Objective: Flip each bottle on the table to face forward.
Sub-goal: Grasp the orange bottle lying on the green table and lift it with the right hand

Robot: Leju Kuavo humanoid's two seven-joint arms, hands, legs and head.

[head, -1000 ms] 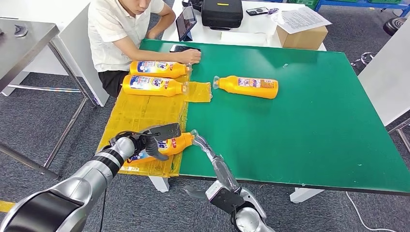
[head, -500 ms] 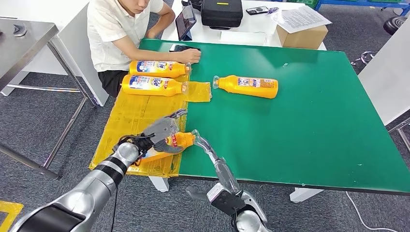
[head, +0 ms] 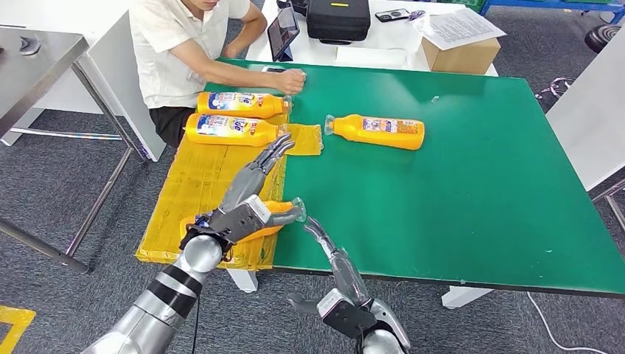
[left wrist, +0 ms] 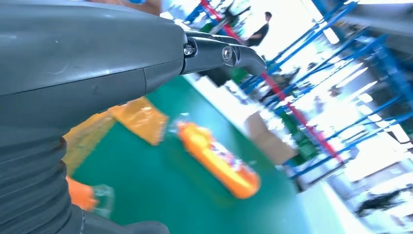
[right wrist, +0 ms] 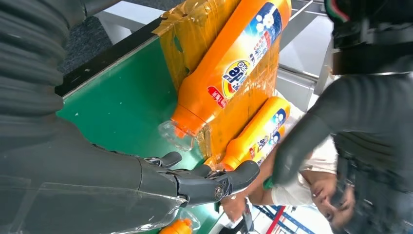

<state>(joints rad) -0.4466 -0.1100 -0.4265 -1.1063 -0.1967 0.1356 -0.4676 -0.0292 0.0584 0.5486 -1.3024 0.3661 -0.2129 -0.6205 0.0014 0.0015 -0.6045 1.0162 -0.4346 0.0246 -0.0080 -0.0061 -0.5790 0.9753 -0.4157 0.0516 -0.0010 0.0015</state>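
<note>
Near bottle (head: pixel 254 221) lies at the table's (head: pixel 479 184) front-left edge, long axis along that edge, cap toward the right hand (head: pixel 332 254). Left hand (head: pixel 247 206) hovers directly above it, fingers spread, grasping nothing; right hand likewise released (its wrist view reveals the label facing up).

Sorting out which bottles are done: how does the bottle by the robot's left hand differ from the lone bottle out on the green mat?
The near bottle lies on the yellow sheet with its cap pointing right; the lone bottle lies on the green mat with its cap pointing left. The left robot hand is over the near bottle; the lone bottle has nothing near it. Both are orange, labelled and lying on their sides.
</note>
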